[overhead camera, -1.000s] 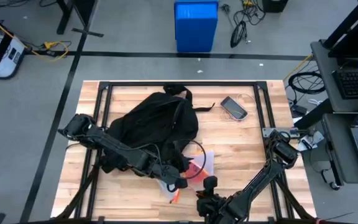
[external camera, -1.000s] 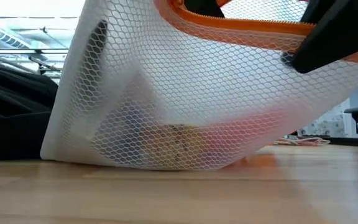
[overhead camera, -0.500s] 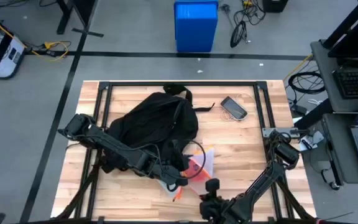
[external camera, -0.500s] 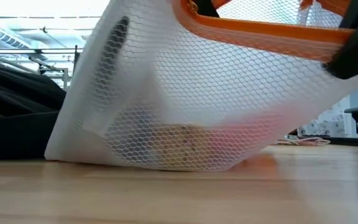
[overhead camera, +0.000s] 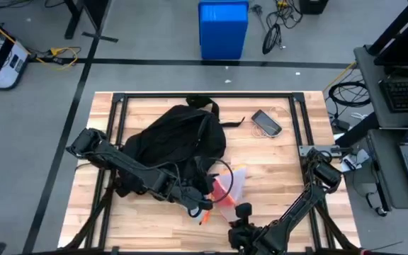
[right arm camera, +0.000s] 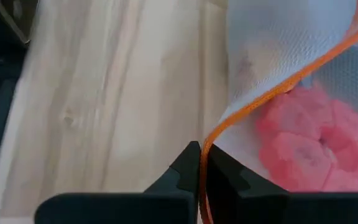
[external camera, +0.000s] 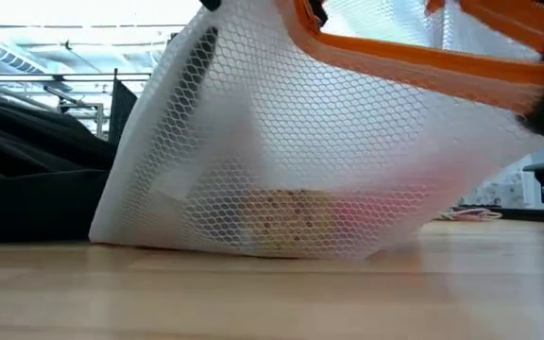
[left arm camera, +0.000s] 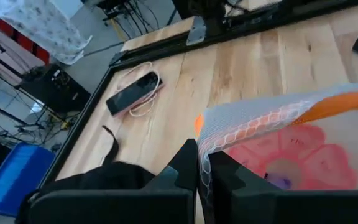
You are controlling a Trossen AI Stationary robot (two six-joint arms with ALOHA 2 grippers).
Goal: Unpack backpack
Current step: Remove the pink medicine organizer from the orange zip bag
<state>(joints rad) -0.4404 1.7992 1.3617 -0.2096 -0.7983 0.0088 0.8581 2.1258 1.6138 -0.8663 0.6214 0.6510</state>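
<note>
The black backpack (overhead camera: 179, 138) lies on the table's left half, touched by neither gripper. Just to its near right is a white mesh pouch (overhead camera: 227, 185) with an orange zip edge (external camera: 414, 57). It holds a pink flower-shaped thing (left arm camera: 284, 155) and stands with its bottom (external camera: 253, 247) on the wood. My left gripper (overhead camera: 202, 205) is shut on the pouch's left end, my right gripper (overhead camera: 243, 210) on its zip edge. My left gripper pinches the pouch's white mesh rim (left arm camera: 211, 134) between its two fingers, next to the end of the orange zip. The pouch spreads away from the fingers with its bottom on the table. My right gripper pinches the orange zip edge (right arm camera: 219, 134) between its two fingers. That edge runs up and away from the fingertips. The mesh below it hangs down to the table.
A dark phone with a looped white cable (overhead camera: 266, 122) lies at the table's far right. A black metal frame (overhead camera: 204, 98) runs along the table's edges. On the floor beyond the far edge stands a blue bin (overhead camera: 223, 28).
Both grippers have shifted a little toward the table's right edge with the pouch. The pouch has slid that way along the wood, bottom still down, and its zip edge stands slightly lower.
</note>
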